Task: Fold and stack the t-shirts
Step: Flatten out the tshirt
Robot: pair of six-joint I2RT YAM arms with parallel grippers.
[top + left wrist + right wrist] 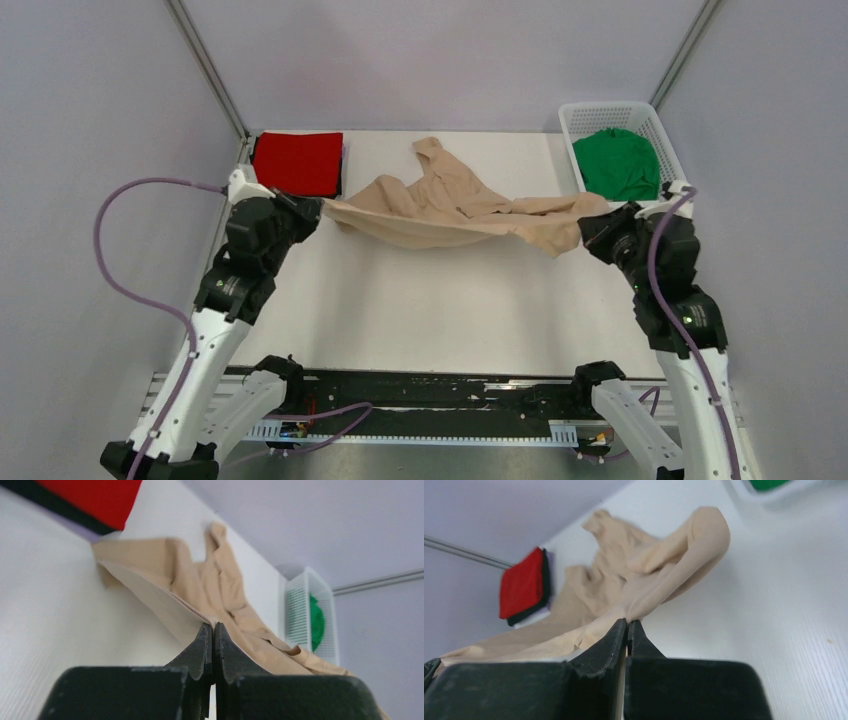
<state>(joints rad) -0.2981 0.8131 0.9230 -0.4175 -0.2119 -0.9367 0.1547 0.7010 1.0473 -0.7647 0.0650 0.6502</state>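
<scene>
I've got L gripper [319,208] clamped on one end of tan shirt [440,205]. R gripper [591,232] pinches other end, cloth stretched btwn.

The beige-tan t-shirt [450,205] hangs crumpled in a sagging band across the far half of the table [450,320], its left and right ends lifted and one sleeve trailing toward the far edge. The red t-shirt [298,162] — folded to a neat square — lies at the far left corner on a folded black t-shirt [531,611], which shows only as a dark edge. The green t-shirt [617,165] sits bunched in the basket [585,115], far right.
</scene>
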